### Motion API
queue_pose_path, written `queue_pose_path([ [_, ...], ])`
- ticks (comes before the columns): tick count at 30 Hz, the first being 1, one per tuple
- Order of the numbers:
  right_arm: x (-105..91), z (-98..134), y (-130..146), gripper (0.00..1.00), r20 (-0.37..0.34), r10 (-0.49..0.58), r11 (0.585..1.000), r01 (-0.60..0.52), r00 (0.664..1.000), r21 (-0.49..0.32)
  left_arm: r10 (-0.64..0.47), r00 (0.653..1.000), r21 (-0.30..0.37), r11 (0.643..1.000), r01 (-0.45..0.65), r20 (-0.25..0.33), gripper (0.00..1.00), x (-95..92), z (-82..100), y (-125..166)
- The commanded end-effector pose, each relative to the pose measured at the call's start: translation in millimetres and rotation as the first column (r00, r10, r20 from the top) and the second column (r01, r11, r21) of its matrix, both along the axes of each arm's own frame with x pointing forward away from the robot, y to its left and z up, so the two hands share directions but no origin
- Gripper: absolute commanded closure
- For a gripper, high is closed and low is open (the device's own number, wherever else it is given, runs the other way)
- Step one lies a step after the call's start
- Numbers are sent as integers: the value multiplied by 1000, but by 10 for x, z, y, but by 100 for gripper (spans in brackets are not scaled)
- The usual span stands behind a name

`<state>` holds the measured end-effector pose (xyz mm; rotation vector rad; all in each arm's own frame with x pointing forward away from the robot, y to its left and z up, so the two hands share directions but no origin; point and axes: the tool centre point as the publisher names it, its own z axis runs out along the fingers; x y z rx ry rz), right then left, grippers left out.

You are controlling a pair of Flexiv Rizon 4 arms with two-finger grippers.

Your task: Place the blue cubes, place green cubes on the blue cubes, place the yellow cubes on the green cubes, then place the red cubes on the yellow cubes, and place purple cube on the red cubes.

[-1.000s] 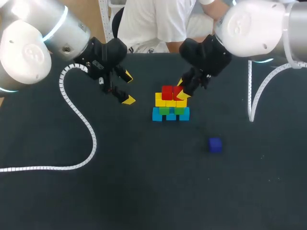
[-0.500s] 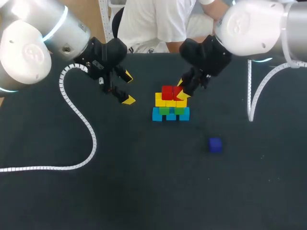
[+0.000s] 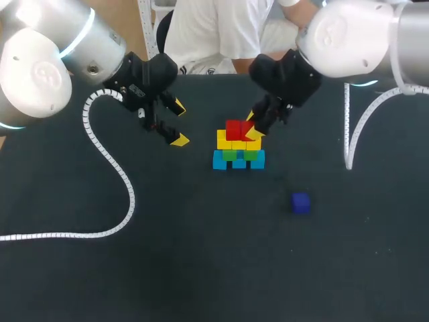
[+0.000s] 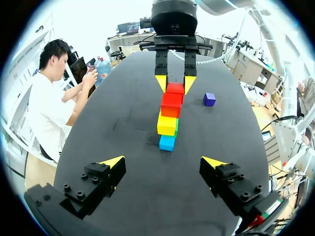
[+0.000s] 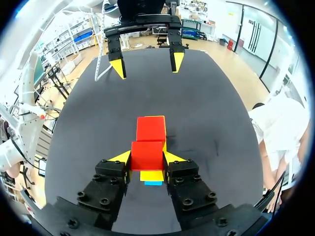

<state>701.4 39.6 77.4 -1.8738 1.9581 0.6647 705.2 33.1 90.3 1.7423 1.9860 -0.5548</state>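
Spreading across the whole scene is a dark table (image 3: 201,268). The left arm (image 3: 60,47) comes in from the far left corner and the right arm (image 3: 355,33) from the far right corner, both bulky and white with black wrists. A white coiled cable (image 3: 114,168) trails from the left arm in a long loop over the table's left side.

Near the far middle of the table stands a small stack of cubes. Its bottom row is blue cubes (image 3: 238,160), with green cubes (image 3: 239,154) on them, then yellow cubes (image 3: 231,142) above. On top sit two red cubes side by side.

The right gripper (image 5: 147,158) is at the top of the stack. Its yellow-tipped fingers press from both sides on the held red cube (image 5: 146,155), which rests on the yellow layer. The second red cube (image 5: 151,128) touches it, just ahead of the fingers.

The left gripper (image 4: 163,162) hangs to the left of the stack, apart from it, its fingers spread wide and holding nothing.

A lone purple cube (image 3: 300,202) lies on the table, nearer and to the right of the stack, well apart from both grippers.
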Motion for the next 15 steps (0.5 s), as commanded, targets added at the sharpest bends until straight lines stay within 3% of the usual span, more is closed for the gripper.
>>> queue_pose_path([
  [1, 26, -5, 10, 91, -4, -2, 1000, 2, 1000, -1, -4, 1000, -1, 1000, 4, -2, 0, 17, -4, 5],
  [2, 29, -1, 7, 80, -4, -6, 1000, 6, 1000, 0, -4, 1000, -1, 1000, 4, -2, 0, 17, -4, 5],
  [3, 30, 4, 3, 57, -4, -7, 1000, 7, 1000, 1, -4, 1000, -1, 1000, 4, -2, 0, 17, -4, 5],
  [5, 28, 12, -5, 40, -5, -10, 1000, 10, 1000, 3, -4, 1000, -1, 1000, 4, -2, 0, 17, -4, 5],
  [6, 26, 15, -9, 0, -6, -12, 1000, 12, 1000, 4, -4, 1000, -1, 1000, 4, -2, 0, 17, -4, 5],
  [15, -8, 76, -101, 0, 1, -30, 999, 29, 1000, 15, -4, 1000, -1, 1000, 4, -2, 0, 17, -4, 5],
])
